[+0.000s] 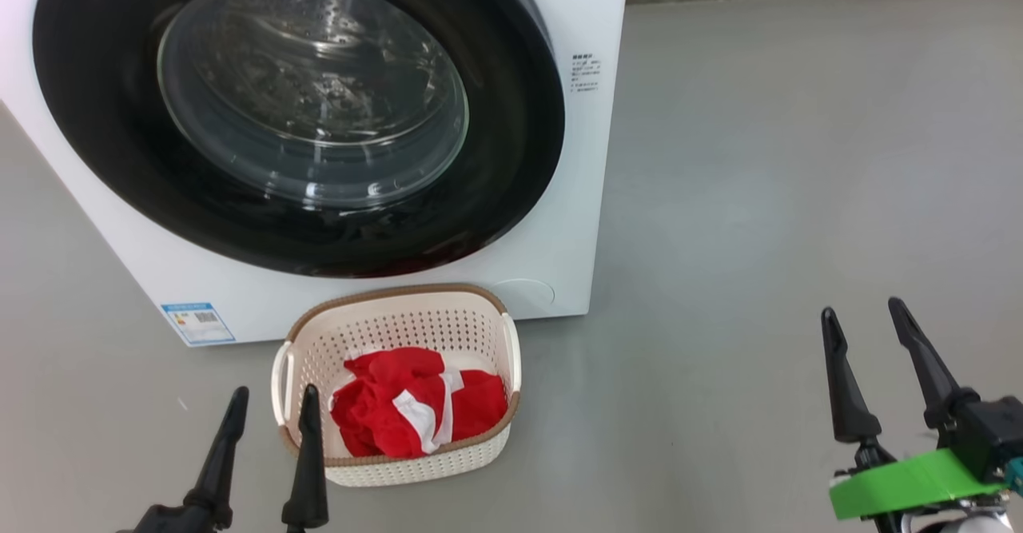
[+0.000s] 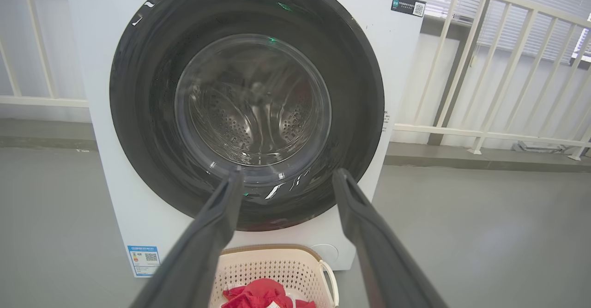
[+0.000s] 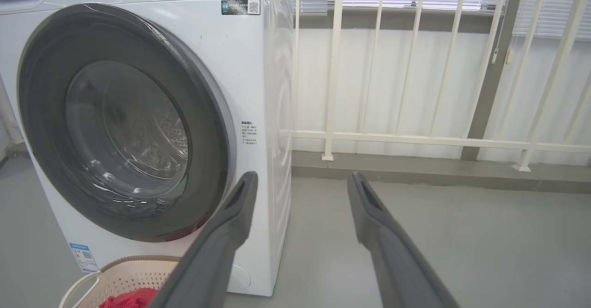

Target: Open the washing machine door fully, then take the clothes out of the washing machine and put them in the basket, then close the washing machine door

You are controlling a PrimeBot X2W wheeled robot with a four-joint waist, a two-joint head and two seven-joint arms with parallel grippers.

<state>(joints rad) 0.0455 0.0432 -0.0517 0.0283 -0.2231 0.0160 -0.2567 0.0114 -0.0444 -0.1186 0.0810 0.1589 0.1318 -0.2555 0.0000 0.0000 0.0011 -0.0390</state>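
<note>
Washing machine door (image 1: 296, 109), upper left: shut. Clothes (image 1: 400, 405) in basket (image 1: 400, 292), lower centre. Left gripper (image 1: 275, 391), right gripper (image 1: 861, 308): wide, empty. Apparently complete.

White washing machine (image 1: 256, 301) upper left, black glass-centred door (image 1: 312, 93) shut; cream basket (image 1: 400, 325) btm centre w/ red-white clothes (image 1: 415, 413) bunched inside.
</note>
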